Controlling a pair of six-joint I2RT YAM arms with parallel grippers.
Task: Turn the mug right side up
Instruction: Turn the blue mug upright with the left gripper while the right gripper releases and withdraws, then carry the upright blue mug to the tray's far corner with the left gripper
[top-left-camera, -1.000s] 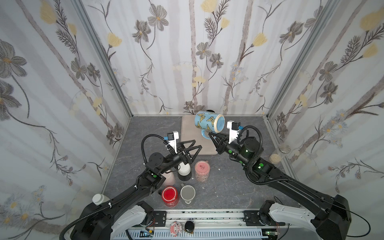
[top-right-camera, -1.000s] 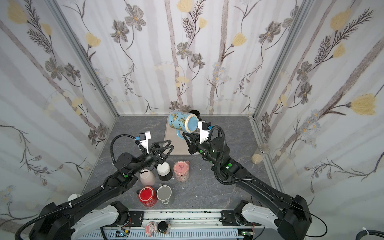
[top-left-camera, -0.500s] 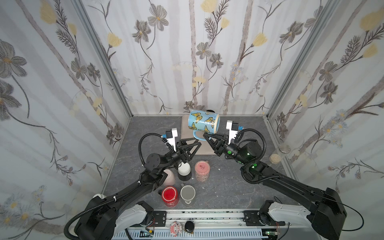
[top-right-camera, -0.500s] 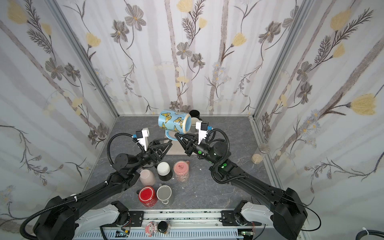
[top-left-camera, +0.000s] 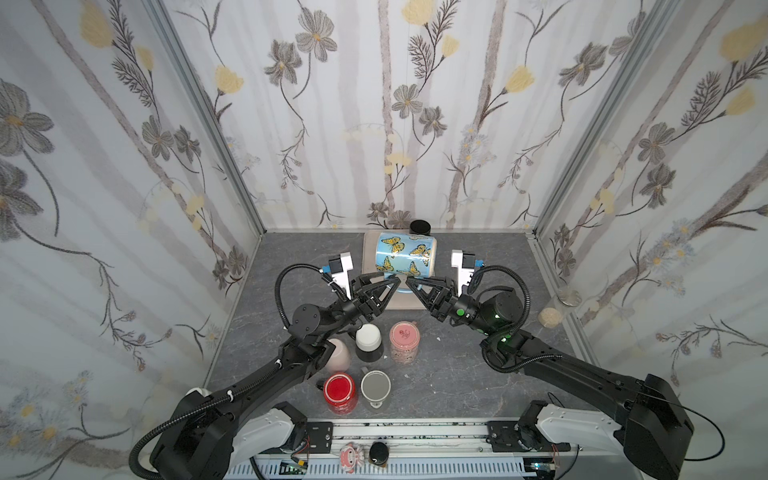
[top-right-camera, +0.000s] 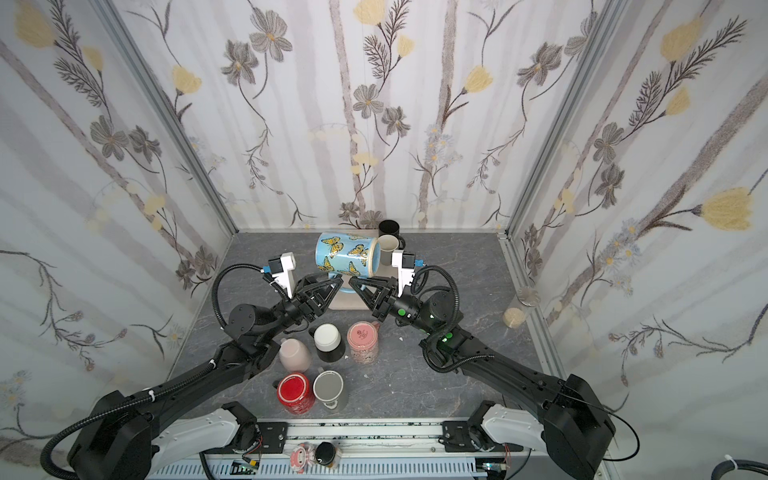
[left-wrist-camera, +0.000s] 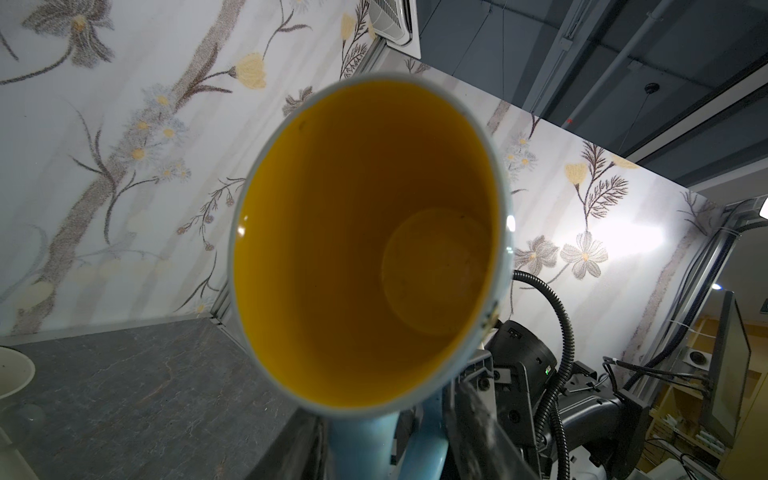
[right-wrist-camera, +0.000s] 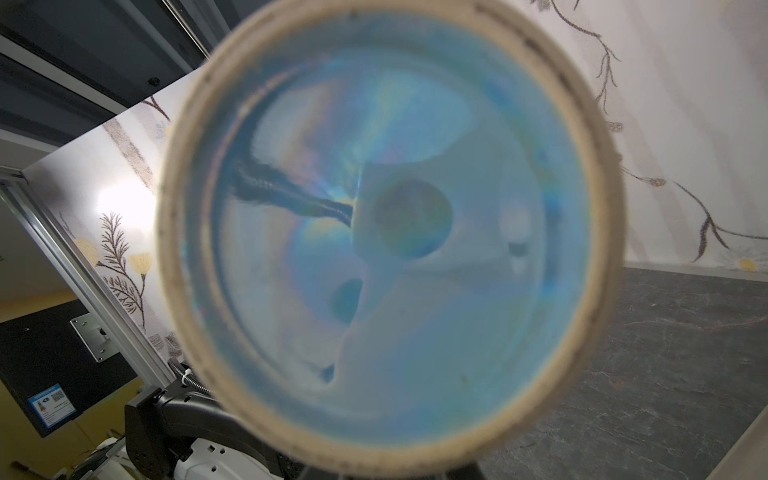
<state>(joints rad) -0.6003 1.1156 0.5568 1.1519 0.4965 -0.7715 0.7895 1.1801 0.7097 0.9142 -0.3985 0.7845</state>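
Holding mug (top-left-camera: 405, 254) sideways off the desk (top-left-camera: 457, 374): right gripper (top-left-camera: 411, 283) clamped on its handle (left-wrist-camera: 361, 440), mouth at 9 o'clock. Left gripper (top-left-camera: 395, 282) beside handle, grip unclear.

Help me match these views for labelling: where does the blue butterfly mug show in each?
Top view: butterfly mug tipped sideways, just right of centre.
Top view: tipped sideways, just left of centre.
Left wrist: fills the middle, yellow inside showing.
Right wrist: fills the frame, blue base showing.
Shared landmark: grey tabletop.
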